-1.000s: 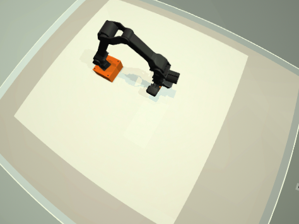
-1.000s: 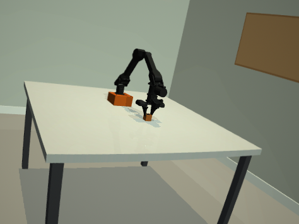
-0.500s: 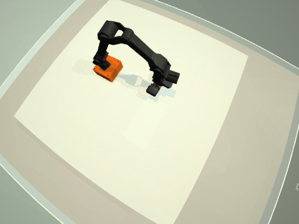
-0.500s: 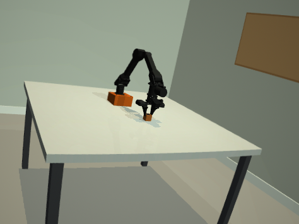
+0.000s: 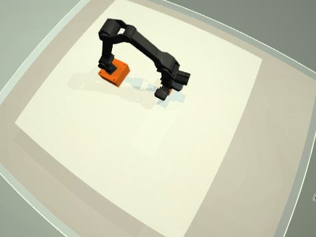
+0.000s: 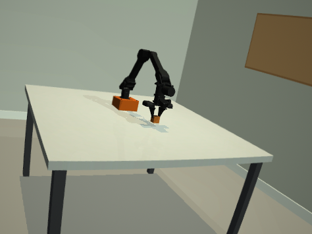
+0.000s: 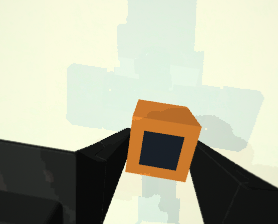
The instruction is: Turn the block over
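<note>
The small orange block (image 5: 170, 91) (image 6: 155, 119) (image 7: 165, 126) is between the two fingers of my gripper (image 6: 156, 117) (image 7: 159, 139). The gripper is shut on it, with a black finger against each of two opposite sides. A dark square mark (image 7: 161, 151) on the block faces up toward the wrist camera. The block looks level and seems to be just above the white table (image 5: 110, 143) (image 6: 108, 138), though the gap is small. Its underside is hidden. In the top view the gripper covers most of the block.
The arm's larger orange base box (image 5: 115, 78) (image 6: 126, 104) stands on the table behind the block. Shadows of the arm lie across the table top. The table's front edge (image 6: 158, 165) is well away from the gripper. A brown board (image 6: 280, 46) hangs on the wall.
</note>
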`<move>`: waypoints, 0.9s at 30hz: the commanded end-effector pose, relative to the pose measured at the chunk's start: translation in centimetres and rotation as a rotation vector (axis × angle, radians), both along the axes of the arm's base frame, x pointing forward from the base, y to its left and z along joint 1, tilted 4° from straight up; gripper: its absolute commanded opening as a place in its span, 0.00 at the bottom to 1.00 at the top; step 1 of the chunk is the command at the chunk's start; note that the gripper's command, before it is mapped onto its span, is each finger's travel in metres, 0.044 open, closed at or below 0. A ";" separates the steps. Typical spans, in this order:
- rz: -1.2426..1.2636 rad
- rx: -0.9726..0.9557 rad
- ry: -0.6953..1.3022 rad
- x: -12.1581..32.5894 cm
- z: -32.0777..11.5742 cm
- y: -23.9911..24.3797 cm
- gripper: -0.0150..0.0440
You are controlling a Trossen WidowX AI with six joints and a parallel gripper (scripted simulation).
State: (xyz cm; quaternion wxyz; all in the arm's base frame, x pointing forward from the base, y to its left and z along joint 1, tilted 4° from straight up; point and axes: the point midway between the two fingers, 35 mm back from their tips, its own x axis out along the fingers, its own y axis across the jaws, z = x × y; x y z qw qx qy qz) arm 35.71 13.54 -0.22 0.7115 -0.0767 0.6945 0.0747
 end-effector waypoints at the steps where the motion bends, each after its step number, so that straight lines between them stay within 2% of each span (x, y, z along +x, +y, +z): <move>1: -0.004 0.006 -0.053 -0.1 -0.3 -0.1 0.25; 27: -0.005 0.090 -0.436 -0.8 -0.6 -0.3 0.25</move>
